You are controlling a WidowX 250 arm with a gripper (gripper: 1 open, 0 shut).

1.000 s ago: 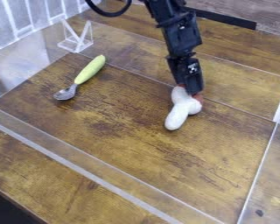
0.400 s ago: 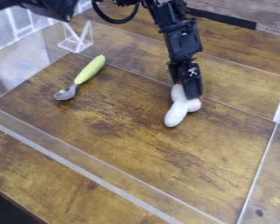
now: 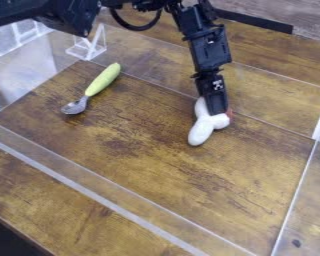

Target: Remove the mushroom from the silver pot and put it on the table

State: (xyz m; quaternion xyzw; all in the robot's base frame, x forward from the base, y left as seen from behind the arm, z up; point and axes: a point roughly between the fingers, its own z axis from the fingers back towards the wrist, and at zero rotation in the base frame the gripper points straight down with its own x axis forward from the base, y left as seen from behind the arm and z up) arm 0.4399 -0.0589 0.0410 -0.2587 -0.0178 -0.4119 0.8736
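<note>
spoon (image 3: 93, 87) lies at left on the table (image 3: 136, 150), well apart from the rest. mushroom (image 3: 204, 129) lies on the table right of centre. gripper (image 3: 215, 103) closed, fingertips at its cap end; whether it grips is unclear.

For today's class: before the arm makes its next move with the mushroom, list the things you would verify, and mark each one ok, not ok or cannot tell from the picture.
1. Mushroom lies on the table: ok.
2. Gripper is at the mushroom's upper end, jaws shut: ok.
3. Mushroom actually pinched between the jaws: cannot tell, the contact is too small to see.
4. Silver pot in view: not ok, none shows in this picture.
5. Spoon lies well apart from the mushroom, out of the arm's way: ok.
6. Acrylic wall stands clear of the mushroom: ok.
</note>
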